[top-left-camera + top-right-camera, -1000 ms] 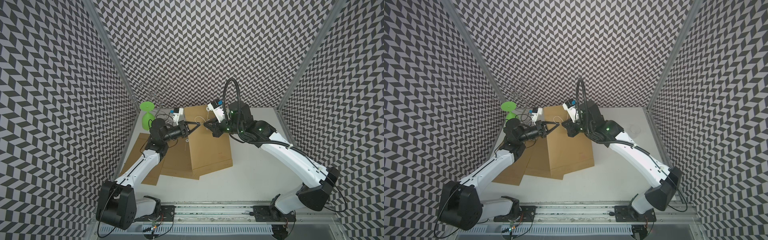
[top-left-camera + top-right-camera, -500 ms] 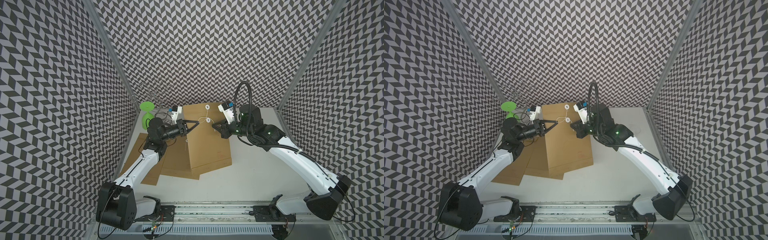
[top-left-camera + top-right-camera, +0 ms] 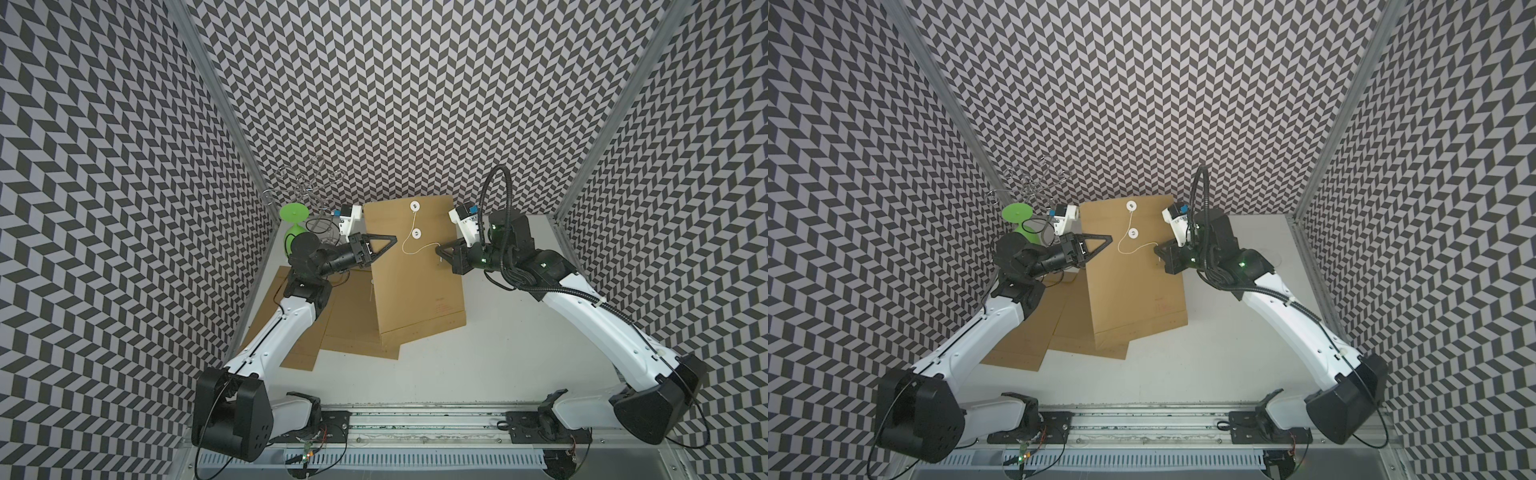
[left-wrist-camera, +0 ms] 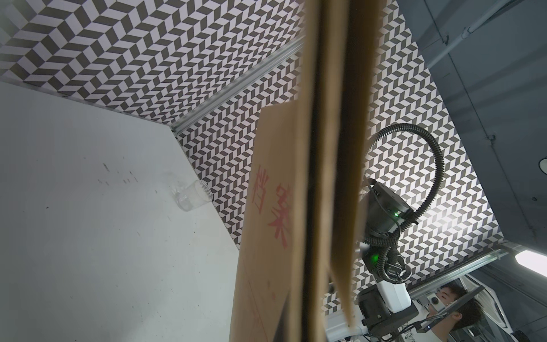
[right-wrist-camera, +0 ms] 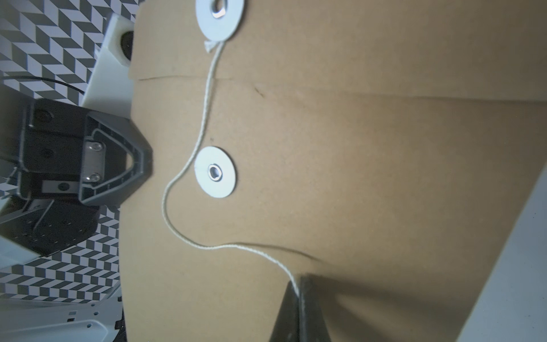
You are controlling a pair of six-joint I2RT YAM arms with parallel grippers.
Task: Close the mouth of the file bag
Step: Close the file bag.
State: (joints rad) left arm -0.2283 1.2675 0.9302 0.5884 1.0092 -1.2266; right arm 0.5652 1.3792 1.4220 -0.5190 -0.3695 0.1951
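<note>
The brown file bag (image 3: 415, 286) (image 3: 1133, 291) is held up in the air above other bags, its mouth end toward the back wall. Its flap carries a white upper disc (image 3: 414, 206) (image 5: 220, 17); a lower disc (image 3: 417, 233) (image 5: 215, 171) sits on the body. A white string (image 3: 409, 249) (image 5: 189, 234) hangs from the upper disc, passes beside the lower disc without circling it, and ends in my right gripper (image 3: 437, 249) (image 5: 297, 291), shut on it. My left gripper (image 3: 392, 240) (image 3: 1110, 238) is shut on the bag's left edge. In the left wrist view the bag (image 4: 275, 237) shows edge-on, hiding the jaws.
Two more brown bags (image 3: 345, 324) lie fanned out under the file bag. A green stand (image 3: 293, 214) and a wire rack (image 3: 307, 187) are in the back left corner. A clear cup (image 4: 192, 198) sits by the right wall.
My right gripper has drawn back to the right, away from the discs, with the string in it. The discs are now uncovered. The left gripper keeps its hold.
</note>
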